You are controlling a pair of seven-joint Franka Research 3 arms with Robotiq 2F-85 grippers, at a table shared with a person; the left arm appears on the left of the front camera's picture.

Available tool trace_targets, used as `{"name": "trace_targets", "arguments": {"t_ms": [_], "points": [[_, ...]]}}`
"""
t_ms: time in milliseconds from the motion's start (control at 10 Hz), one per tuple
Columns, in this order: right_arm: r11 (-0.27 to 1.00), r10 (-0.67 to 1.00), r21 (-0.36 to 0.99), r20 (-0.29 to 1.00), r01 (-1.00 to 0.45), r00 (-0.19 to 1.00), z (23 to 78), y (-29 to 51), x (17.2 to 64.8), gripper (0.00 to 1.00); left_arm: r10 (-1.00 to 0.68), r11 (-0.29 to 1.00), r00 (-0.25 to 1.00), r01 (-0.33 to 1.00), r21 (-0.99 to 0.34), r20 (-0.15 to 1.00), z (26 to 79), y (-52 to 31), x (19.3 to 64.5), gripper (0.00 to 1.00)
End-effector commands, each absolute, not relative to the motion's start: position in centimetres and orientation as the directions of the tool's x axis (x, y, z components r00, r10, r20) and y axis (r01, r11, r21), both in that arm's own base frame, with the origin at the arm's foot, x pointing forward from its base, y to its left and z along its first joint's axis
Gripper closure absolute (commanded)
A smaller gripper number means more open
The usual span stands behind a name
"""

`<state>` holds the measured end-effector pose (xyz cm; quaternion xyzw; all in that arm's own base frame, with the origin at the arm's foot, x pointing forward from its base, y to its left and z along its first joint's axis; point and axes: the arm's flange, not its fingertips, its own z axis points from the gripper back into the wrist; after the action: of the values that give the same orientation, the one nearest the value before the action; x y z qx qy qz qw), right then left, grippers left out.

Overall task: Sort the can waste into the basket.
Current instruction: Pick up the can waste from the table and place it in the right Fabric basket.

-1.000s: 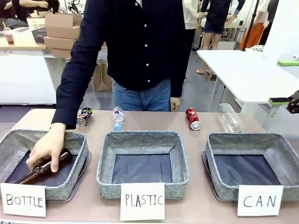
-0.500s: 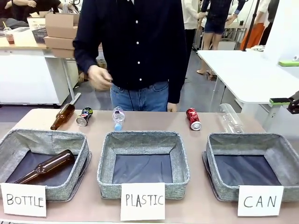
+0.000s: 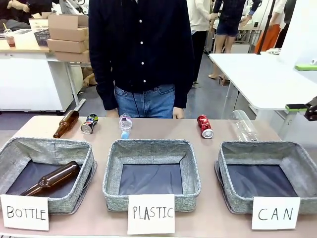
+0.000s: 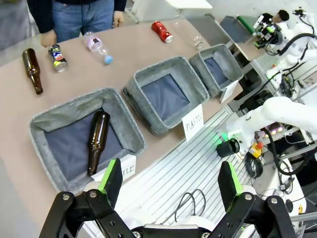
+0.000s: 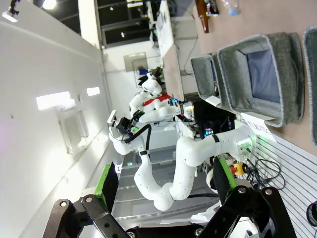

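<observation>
Front view shows, from left to right, a basket marked BOTTLE (image 3: 84,163) with one brown bottle (image 3: 49,178) inside, a basket marked PLASTIC (image 3: 111,171) with nothing in it, and the CAN basket (image 3: 225,171), also with nothing in it. At the far edge of the table lie another brown bottle (image 3: 66,123), the dark can (image 3: 89,123), a small plastic bottle (image 3: 125,125), the red can (image 3: 204,126) and a big clear bottle (image 3: 244,125).

Both cans still wait on the table. The left gripper (image 4: 171,183) is wide open and holds nothing, up high off the table. The right gripper (image 5: 163,191) is wide open too, and far off.

I think the red can is the easy one to start with, as it lies near the CAN basket. Come down over its middle, squeeze gently since it is dented, and keep clear of the person's hands (image 3: 178,113).
</observation>
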<state>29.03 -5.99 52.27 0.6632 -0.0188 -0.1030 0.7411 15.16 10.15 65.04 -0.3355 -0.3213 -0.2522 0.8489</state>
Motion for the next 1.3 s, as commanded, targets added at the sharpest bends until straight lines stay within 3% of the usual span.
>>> {"name": "trace_targets", "arguments": {"t_ms": [0,300,600,900,1200], "points": [[0.084,-0.171,0.992,-0.083,0.098,0.982,52.5,-5.9,29.3,0.0,-0.23,0.683,0.678,0.624,-0.38,0.698,65.2,9.7,16.2,0.0],[0.084,-0.171,0.992,-0.083,0.098,0.982,52.5,-5.9,29.3,0.0,-0.242,0.762,0.753,0.537,-0.361,0.612,66.4,5.6,23.6,0.0],[0.084,-0.171,0.992,-0.083,0.098,0.982,52.5,-5.9,29.3,0.0,-0.215,0.854,0.819,0.422,-0.304,0.532,64.6,-0.8,35.9,0.0],[0.084,-0.171,0.992,-0.083,0.098,0.982,52.5,-5.9,29.3,0.0,-0.177,0.937,0.833,0.305,-0.168,0.525,56.1,-8.1,47.3,0.0],[0.084,-0.171,0.992,-0.083,0.098,0.982,52.5,-5.9,29.3,0.0,-0.202,0.962,0.88,0.261,-0.083,0.431,47.2,-10.4,53.6,0.0]]}}
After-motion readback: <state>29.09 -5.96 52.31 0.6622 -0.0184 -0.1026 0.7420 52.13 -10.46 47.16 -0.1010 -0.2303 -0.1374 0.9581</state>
